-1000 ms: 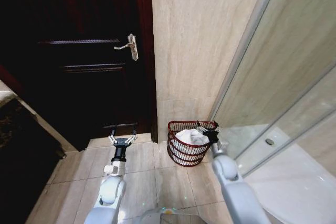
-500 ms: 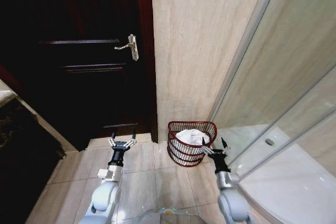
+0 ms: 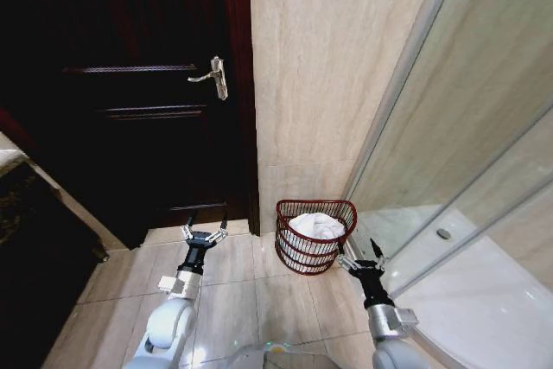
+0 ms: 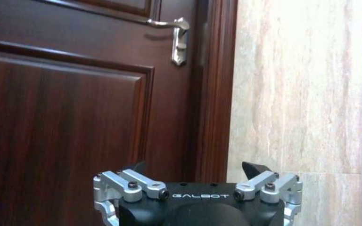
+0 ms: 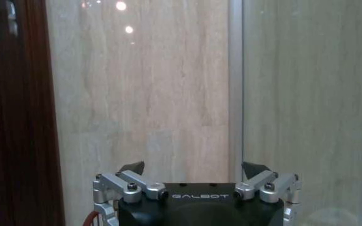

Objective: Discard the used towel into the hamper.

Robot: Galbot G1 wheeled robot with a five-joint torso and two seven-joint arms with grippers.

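The dark red wire hamper (image 3: 314, 248) stands on the floor against the beige tiled wall, beside the door frame. A white towel (image 3: 316, 225) lies bunched inside it. My right gripper (image 3: 359, 252) hangs open just right of the hamper and nearer to me, with nothing between its fingers; in the right wrist view its fingertips (image 5: 193, 168) stand apart before the wall, and a bit of the hamper's rim (image 5: 92, 218) shows at the edge. My left gripper (image 3: 205, 229) is open too, low in front of the dark door, its tips (image 4: 195, 167) spread wide.
A dark wooden door (image 3: 130, 92) with a metal handle (image 3: 213, 75) fills the left. A glass shower screen (image 3: 467, 127) and white shower floor (image 3: 484, 300) close off the right. A dark counter (image 3: 34, 239) juts in at the left edge. Beige floor tiles (image 3: 259, 300) lie between the arms.
My right arm has drawn back from over the hamper toward me, leaving the towel inside. The left arm has barely shifted.
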